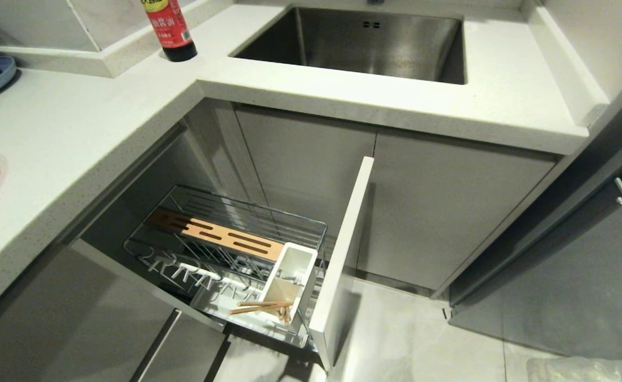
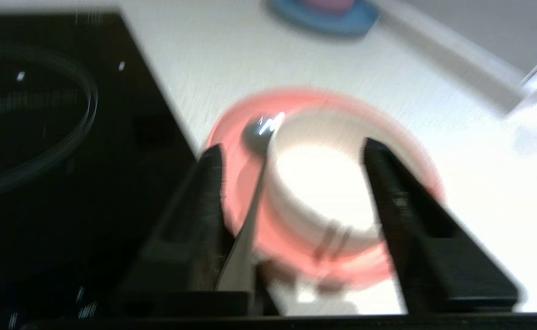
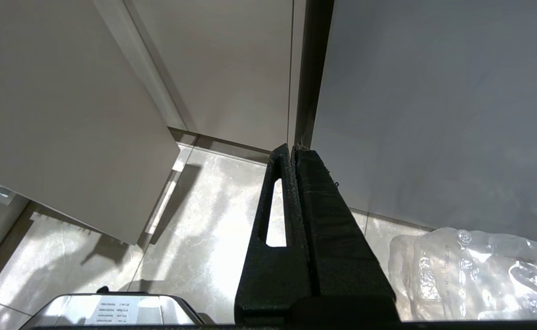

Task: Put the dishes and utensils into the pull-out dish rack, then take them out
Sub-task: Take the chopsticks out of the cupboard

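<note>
Two chopsticks [image 1: 262,306] lie in the pull-out dish rack [image 1: 226,254], across its one white caddy [image 1: 290,278]; the rest waits on the worktop [image 2: 213,59].

One pink plate [image 2: 245,192] carries one cream bowl [image 2: 314,183] and one spoon [image 2: 252,192] beside it. Over them hangs the left pincer [image 2: 291,183], spread, its fingers either side of the bowl and clasping nothing. Down by the cabinet doors the right pincer [image 3: 291,158] is parked, pressed together and empty. One sauce bottle [image 1: 169,26] stands near the sink [image 1: 353,42].
</note>
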{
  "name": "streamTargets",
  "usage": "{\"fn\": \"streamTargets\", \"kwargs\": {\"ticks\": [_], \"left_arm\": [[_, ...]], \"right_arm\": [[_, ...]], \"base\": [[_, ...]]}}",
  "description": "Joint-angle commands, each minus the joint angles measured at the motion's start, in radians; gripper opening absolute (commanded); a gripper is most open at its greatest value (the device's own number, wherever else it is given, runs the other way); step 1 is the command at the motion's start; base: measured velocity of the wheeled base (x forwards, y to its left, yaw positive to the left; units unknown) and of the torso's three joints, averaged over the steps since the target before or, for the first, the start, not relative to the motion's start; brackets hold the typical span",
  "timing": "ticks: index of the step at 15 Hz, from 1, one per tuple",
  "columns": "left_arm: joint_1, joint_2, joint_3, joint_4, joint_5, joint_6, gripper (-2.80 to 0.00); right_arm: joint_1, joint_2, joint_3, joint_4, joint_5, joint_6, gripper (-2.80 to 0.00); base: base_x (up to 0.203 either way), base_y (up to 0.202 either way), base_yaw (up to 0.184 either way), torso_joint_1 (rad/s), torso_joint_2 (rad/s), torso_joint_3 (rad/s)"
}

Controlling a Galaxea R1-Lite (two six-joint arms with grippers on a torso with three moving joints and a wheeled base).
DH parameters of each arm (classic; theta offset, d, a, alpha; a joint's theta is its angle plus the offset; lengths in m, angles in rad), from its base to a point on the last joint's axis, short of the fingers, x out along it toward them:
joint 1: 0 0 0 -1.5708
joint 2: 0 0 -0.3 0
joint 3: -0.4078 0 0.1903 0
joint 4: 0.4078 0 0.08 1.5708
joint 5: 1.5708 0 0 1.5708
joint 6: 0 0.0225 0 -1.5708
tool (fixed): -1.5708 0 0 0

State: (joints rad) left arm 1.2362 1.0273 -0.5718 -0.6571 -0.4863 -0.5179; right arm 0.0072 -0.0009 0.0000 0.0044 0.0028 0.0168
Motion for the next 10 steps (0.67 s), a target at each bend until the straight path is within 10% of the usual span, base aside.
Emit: {"fn": "streamTargets", "kwargs": {"ticks": [1,7,10], "left_arm": [[0.0,-0.021,-0.083,0.022,0.004,-0.023,-2.8],[-0.031,-0.006,-0.594,0.355,0.032,-0.114,-2.8],[-0.214,0.044,-0.901,0.635,0.08,-0.125,-2.8]], "right_arm": [[0.0,0.001,0.0,0.0,0.0,0.0,-2.8],[0.0,0.001,0.0,0.0,0.0,0.0,-2.8],[0.0,0.001,0.0,0.0,0.0,0.0,-2.8]], "base": [[0.0,0.0,0.0,0.0,0.0,0.0],[0.0,0.0,0.0,0.0,0.0,0.0],[0.0,0.0,0.0,0.0,0.0,0.0]]}}
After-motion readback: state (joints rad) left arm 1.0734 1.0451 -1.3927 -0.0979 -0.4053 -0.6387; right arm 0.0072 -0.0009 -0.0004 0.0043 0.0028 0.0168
